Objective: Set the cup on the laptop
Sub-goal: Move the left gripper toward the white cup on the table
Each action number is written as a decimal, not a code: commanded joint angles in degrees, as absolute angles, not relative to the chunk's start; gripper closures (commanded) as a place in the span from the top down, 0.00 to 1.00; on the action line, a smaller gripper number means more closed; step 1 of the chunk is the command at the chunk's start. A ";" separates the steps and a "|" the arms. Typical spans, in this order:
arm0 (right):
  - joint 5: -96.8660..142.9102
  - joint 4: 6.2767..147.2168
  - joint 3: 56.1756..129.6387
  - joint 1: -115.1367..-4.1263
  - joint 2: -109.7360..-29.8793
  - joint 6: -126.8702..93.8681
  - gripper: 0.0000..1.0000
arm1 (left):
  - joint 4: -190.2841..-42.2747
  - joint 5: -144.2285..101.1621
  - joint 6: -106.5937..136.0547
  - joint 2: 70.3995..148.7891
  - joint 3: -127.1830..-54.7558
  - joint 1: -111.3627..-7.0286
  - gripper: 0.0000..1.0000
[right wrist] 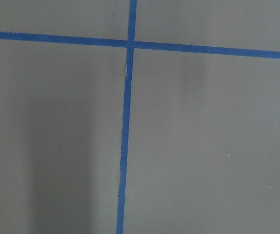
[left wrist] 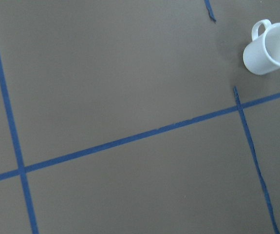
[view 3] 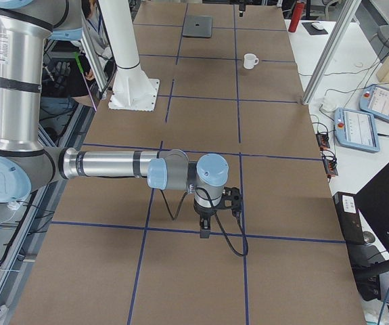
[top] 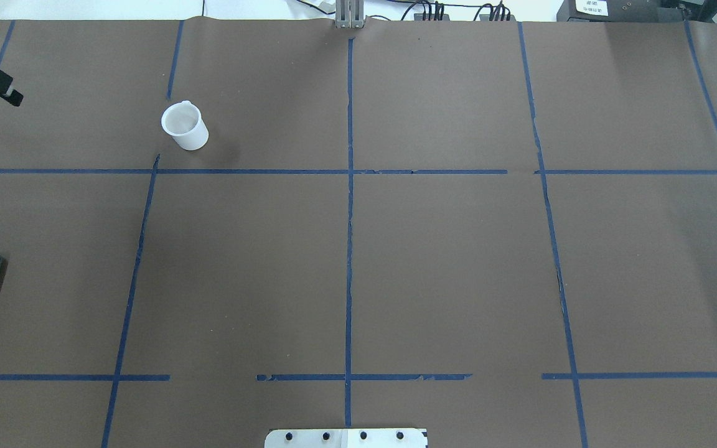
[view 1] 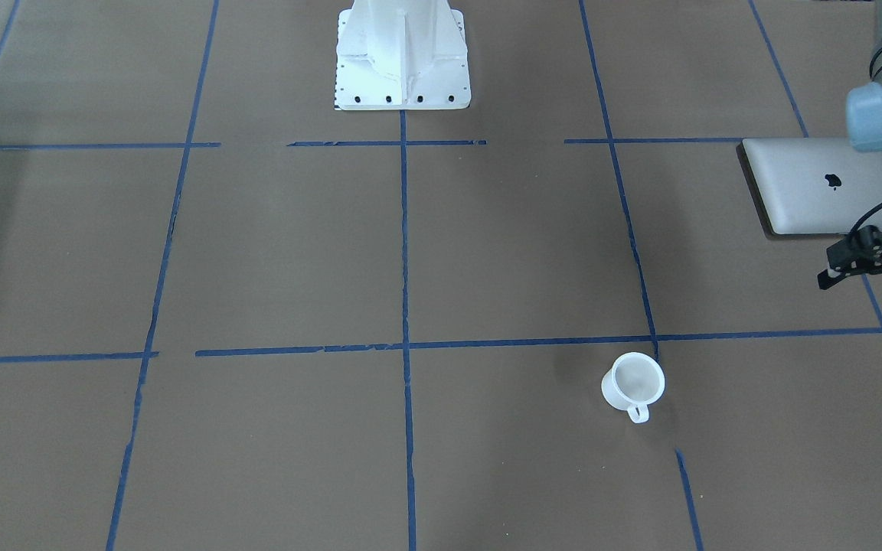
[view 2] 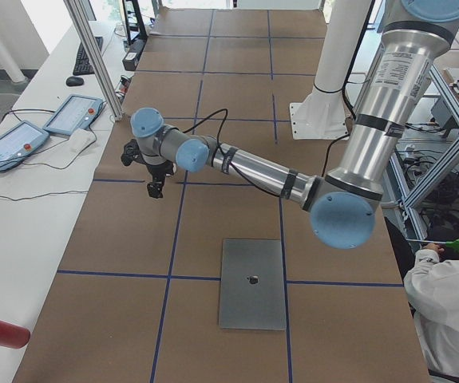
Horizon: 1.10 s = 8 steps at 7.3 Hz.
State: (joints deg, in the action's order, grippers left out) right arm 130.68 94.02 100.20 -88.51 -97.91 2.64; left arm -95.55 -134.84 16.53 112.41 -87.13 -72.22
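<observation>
Can see the cup (view 1: 632,386) standing upright on the brown desk (view 1: 295,252), on the robot's left half and far from its base. Handle turned away from the robot, just beside a crossing of blue tape lines (view 1: 405,229). Well apart from the laptop (view 1: 816,187), lying closed and flat at the desk's left end, logo up. Beyond the laptop, hanging above the desk: the left end effector (view 1: 862,288), fingers spread wide and holding nothing. Toward the opposite end, the right end effector (view 3: 206,230), pointing down over the tape grid; fingers also spread wide.
</observation>
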 commanded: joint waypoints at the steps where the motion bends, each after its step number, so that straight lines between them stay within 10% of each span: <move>1: 130.69 94.04 100.20 -88.51 -97.91 2.64 1.00 | -96.32 -132.10 26.05 124.49 -74.85 -66.21 1.00; 5: 130.69 94.04 100.20 -88.51 -97.91 2.64 1.00 | -111.39 -132.01 44.35 139.55 -51.73 -58.81 0.99; 8: 130.69 94.04 100.20 -88.51 -97.91 2.64 1.00 | -111.97 -132.01 45.09 139.92 -47.48 -56.44 0.98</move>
